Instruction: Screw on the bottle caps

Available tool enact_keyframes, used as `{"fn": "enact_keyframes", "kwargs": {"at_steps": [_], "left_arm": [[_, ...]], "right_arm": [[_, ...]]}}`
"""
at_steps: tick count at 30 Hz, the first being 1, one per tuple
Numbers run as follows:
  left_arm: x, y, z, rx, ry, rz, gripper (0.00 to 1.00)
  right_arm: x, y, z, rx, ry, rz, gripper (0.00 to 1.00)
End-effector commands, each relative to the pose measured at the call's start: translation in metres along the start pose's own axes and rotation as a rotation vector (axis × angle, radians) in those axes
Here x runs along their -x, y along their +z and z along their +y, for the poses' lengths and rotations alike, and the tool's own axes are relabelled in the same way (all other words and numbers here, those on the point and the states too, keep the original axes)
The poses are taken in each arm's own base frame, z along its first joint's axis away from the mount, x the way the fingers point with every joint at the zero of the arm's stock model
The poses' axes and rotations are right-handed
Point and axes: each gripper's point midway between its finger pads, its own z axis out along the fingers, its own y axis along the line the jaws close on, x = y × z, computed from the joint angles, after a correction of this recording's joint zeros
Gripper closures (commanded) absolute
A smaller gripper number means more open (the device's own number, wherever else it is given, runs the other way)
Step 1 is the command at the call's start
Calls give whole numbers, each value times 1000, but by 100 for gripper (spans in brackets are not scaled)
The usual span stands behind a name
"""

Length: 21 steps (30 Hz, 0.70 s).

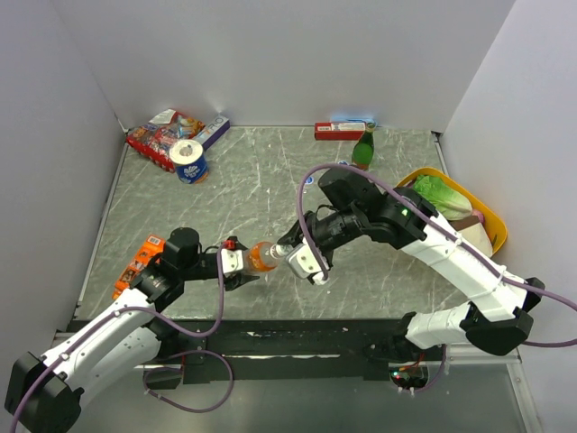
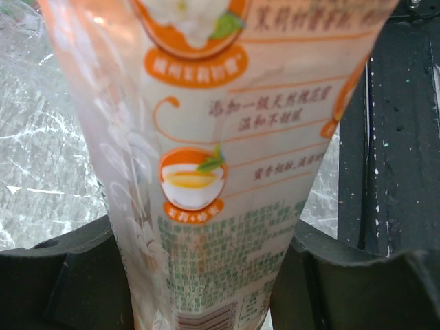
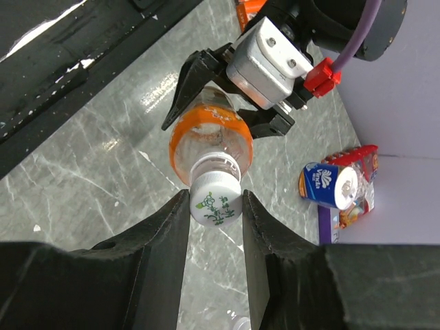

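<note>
Just in from the middle of the table's (image 1: 270, 171) near edge, the bottle (image 1: 262, 256) of orange drink is held off the surface, lying roughly level between the two arms. The left gripper (image 1: 249, 264) has its fingers (image 2: 65, 275) clamped on the labelled body from either side, and in the left wrist view the label fills the gap between them. Facing it, the right gripper (image 1: 285, 250) meets the bottle at its neck end. In the right wrist view a white cap (image 3: 215, 201) with green print sits on the neck, and the right fingers (image 3: 165, 240) press against it on both sides, so they look closed on the cap. By my reading the job on this bottle is well under way: the cap is placed on the mouth and gripped for turning. How far down the thread it has gone cannot be told from these views, so some tightening may remain, followed by letting go. A loose blue-and-white cap can be made out on the surface behind the right gripper. An orange object (image 1: 135, 266) lies by the left edge. Farther back, a yellow basket (image 1: 494, 221) with greens sits at the right edge. A blue-and-white roll (image 1: 189, 162) and a red snack packet (image 1: 160, 137) occupy the far-left corner. A green bottle (image 1: 363, 149) stands upright beside a red box (image 1: 335, 131) along the far edge; whether that bottle is capped is too small to tell.
</note>
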Motion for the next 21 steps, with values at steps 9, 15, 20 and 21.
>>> {"fn": "enact_keyframes", "kwargs": {"at_steps": [9,15,20,21], "left_arm": [[29,-1,14,43,78,-73,99],[35,-3,24,103,80,-99,99],[40,-14,51,312,33,-156,99],[44,-18,56,352,41,-176,99]], "right_arm": [[11,5,-5,22,-23,-24,72],[7,10,-8,26,41,-11,73],[-6,20,-12,47,229,32,75],[-4,17,-16,42,282,37,75]]}}
